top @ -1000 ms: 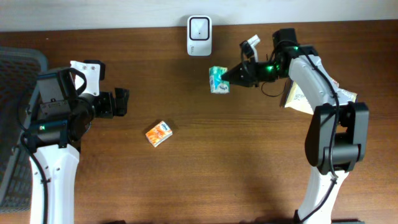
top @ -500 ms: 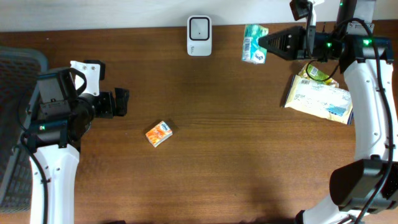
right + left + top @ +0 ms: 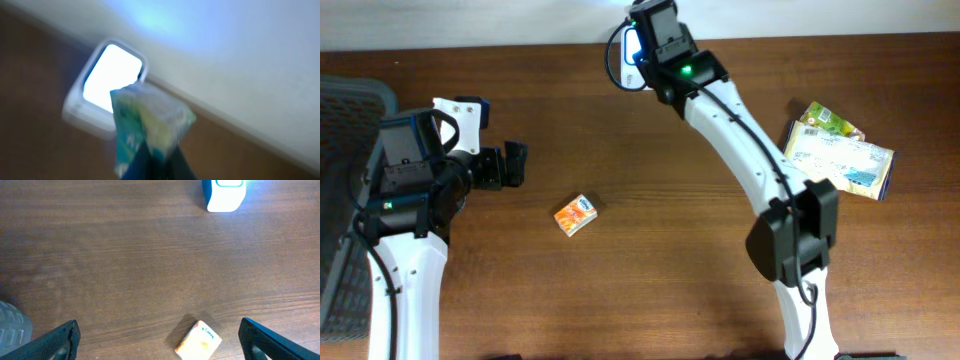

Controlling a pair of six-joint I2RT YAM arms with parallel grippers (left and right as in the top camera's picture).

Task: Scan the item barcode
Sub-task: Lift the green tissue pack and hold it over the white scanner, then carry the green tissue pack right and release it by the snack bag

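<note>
Hidden: we are seeing the right arm (image 3: 740, 130) reaching over the scanner (image 3: 628, 50) at the table's (image 3: 660, 270) far edge, covering most of it from above. The green-and-white packet (image 3: 150, 120) is not showing in the overhead view at all.
Blur: the right wrist view is smearing, so we are not making out any print or barcode on the packet.
Materials: we are reading the packet as a soft, crinkled wrapper with a blocky end. The scanner is a smooth white housing with rounded corners and a bright window. The table is dark wood grain.
Packet heading: its long axis is running straight out from the fingers, with the far end just before the scanner's window. Whether they are touching, we cannot tell.
Right gripper (image 3: 152, 160): it is pinching the packet's near end, jaws almost together.
Left gripper (image 3: 159, 330): it is hanging spread wide with nothing in it, near the table's left edge, above a small orange packet (image 3: 198, 341).
Right edge: flat printed snack bags (image 3: 838, 155) are lying overlapped.
</note>
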